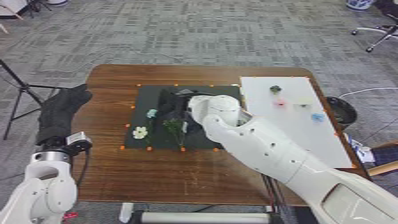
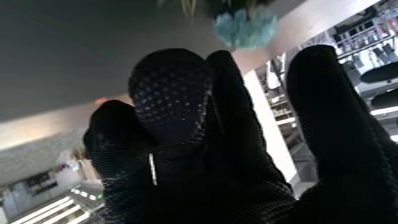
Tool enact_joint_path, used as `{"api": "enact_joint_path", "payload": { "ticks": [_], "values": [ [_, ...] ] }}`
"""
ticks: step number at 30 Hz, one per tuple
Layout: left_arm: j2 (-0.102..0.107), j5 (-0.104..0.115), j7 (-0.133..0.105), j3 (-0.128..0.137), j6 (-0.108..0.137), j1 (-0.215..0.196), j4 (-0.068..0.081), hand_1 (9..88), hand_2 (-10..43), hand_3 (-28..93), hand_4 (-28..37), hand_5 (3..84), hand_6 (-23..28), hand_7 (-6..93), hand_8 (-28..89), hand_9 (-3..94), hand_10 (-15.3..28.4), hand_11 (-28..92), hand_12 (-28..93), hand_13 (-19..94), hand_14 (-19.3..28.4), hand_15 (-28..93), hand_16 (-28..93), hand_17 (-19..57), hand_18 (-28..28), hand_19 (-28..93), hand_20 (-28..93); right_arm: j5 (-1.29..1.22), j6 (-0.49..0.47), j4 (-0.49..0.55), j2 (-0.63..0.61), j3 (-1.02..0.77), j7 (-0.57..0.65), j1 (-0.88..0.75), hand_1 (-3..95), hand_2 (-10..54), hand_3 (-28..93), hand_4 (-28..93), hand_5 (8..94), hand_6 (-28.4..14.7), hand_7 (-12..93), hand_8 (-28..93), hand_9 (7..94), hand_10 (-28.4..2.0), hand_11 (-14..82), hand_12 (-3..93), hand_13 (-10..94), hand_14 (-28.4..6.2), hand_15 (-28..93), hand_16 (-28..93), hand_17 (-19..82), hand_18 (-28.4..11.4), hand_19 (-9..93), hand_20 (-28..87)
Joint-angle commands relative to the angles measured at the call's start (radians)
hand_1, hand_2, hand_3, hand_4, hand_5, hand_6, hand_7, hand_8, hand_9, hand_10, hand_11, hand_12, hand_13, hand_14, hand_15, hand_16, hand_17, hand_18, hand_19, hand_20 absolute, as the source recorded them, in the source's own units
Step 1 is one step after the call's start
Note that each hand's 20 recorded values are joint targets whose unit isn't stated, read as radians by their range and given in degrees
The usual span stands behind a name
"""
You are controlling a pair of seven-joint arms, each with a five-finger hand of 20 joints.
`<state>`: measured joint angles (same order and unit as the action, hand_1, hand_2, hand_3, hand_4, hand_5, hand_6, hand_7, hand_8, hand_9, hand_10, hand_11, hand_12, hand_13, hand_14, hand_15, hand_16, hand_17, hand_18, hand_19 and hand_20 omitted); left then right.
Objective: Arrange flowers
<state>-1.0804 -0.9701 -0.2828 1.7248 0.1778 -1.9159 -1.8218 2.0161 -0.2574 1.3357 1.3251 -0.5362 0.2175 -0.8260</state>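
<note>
- As I watch from my remote station, one brown wooden desk (image 1: 107, 170), bearing a dark mat (image 1: 200, 143) and, to the right of it, a white sheet (image 1: 311, 142).
- Right hand (image 1: 179, 102), black glove, white arm reaching in from the near right corner; located low over the dark mat, palm partly covered from my head camera by the arm.
- State of the same hand (image 2: 222, 185), per right wrist view: fingers (image 2: 170, 95) extended, not curled round anything; a pale blue flower (image 2: 244, 29) lies beyond their tips.
- Left hand (image 1: 62, 107), black glove, at the left edge of the desk, well apart from the mat.
- White flower (image 1: 139, 132), one, on the left part of the mat, toward the near edge.
- Light blue flower (image 1: 151, 113), one, also on the mat's left part, farther from me than the white one.
- Green sprig (image 1: 173, 125), thin stems, on the mat between the white flower and the right arm.
- Four small blooms on the white sheet: dark green (image 1: 275, 89), pink (image 1: 280, 102), pale cream (image 1: 304, 105) and blue (image 1: 317, 117).
- Dark bin (image 1: 341, 112), one, beside the desk at right.
</note>
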Motion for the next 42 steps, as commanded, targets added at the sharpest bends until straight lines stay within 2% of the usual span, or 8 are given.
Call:
{"api": "enact_joint_path", "payload": {
  "ticks": [1,5,7,9,12,24,32,42],
  "values": [
    [0.005,0.009,-0.001,-0.004,0.013,0.0,-0.009,19.8,14.9,69,-28.3,55.7,-1.0,16.7,-10,52.6,14.8,22,11,39,17.7,23,0,3.6,13.9,15,18,-0.152,0.173,0.188,-0.202,-0.029,0.011,0.118,32.4,-0.9,60,-11,54.0,-2.8,11,-7,58.6,-13.1,7.9,12.0,85,-5.6,58,27,53,-17.2,93,48],
    [0.015,0.018,-0.006,-0.011,0.02,-0.002,-0.009,18.6,9.6,70,-28.3,54.5,0.4,16.7,-9,52.5,14.9,22,11,39,17.7,23,0,4.8,13.0,13,17,-0.158,0.229,0.306,-0.336,-0.087,-0.006,0.098,32.1,-6.4,61,-11,53.4,-2.8,11,-7,58.8,-13.4,8.0,12.8,85,-5.5,58,27,53,-17.1,93,48],
    [0.019,0.021,-0.008,-0.013,0.023,-0.002,-0.009,19.8,3.5,70,-28.3,53.2,0.6,16.6,-9,52.2,14.8,22,11,39,17.8,23,0,5.2,13.0,13,17,-0.131,0.244,0.35,-0.402,-0.116,-0.018,0.077,31.4,-9.0,62,-11,53.2,-2.9,10,-7,58.7,-13.5,7.9,13.3,84,-5.6,58,27,53,-17.0,93,48],
    [0.019,0.021,-0.008,-0.013,0.023,-0.002,-0.009,20.9,-3.3,70,-28.3,51.7,0.8,16.4,-9,51.2,14.6,21,12,39,17.8,22,0,5.9,13.9,13,17,-0.084,0.254,0.386,-0.462,-0.157,-0.03,0.037,30.6,-9.5,63,-11,52.9,-2.9,10,-6,58.2,-13.8,7.8,13.4,84,-5.7,58,27,52,-17.1,93,48],
    [0.017,0.02,-0.007,-0.012,0.022,-0.002,-0.009,20.9,-7.4,71,-28.3,50.9,0.8,16.4,-9,50.7,14.3,21,12,39,17.8,21,1,6.1,14.4,12,17,-0.024,0.284,0.446,-0.547,-0.23,-0.02,-0.057,30.4,-9.5,63,-12,52.6,-2.8,10,-6,57.5,-13.7,7.7,13.6,83,-5.8,59,27,51,-17.3,93,47],
    [-0.004,0.001,0.004,0.001,0.006,0.002,-0.009,17.1,2.7,70,-28.3,52.4,0.7,16.3,-9,51.2,14.7,21,12,39,18.0,21,2,5.2,13.6,12,17,0.09,0.359,0.456,-0.661,-0.619,0.065,-0.482,33.2,-9.5,64,-14,55.1,-1.9,13,-7,60.9,-12.7,9.0,14.9,83,-5.4,59,27,52,-16.8,93,47],
    [-0.042,-0.033,0.024,0.024,-0.024,0.009,-0.009,16.9,2.9,70,-28.3,52.5,0.7,16.4,-9,51.3,14.8,21,12,39,18.1,22,1,5.0,13.6,12,17,0.16,0.353,0.444,-0.639,-0.815,0.143,-0.719,33.8,-9.5,65,-15,56.6,-1.9,14,-7,62.5,-13.1,11.5,16.7,83,-5.3,59,26,52,-16.8,93,47],
    [-0.032,-0.024,0.019,0.018,-0.016,0.007,-0.009,20.3,-0.4,72,-28.3,52.4,0.6,16.5,-9,51.1,14.6,21,12,39,18.0,22,1,4.8,13.5,12,17,0.289,0.314,0.387,-0.617,-0.883,0.196,-0.817,31.0,-9.5,64,-16,56.9,-2.2,15,-7,64.7,-14.2,19.1,22.5,83,-5.8,60,27,52,-17.2,93,48]
  ]
}}
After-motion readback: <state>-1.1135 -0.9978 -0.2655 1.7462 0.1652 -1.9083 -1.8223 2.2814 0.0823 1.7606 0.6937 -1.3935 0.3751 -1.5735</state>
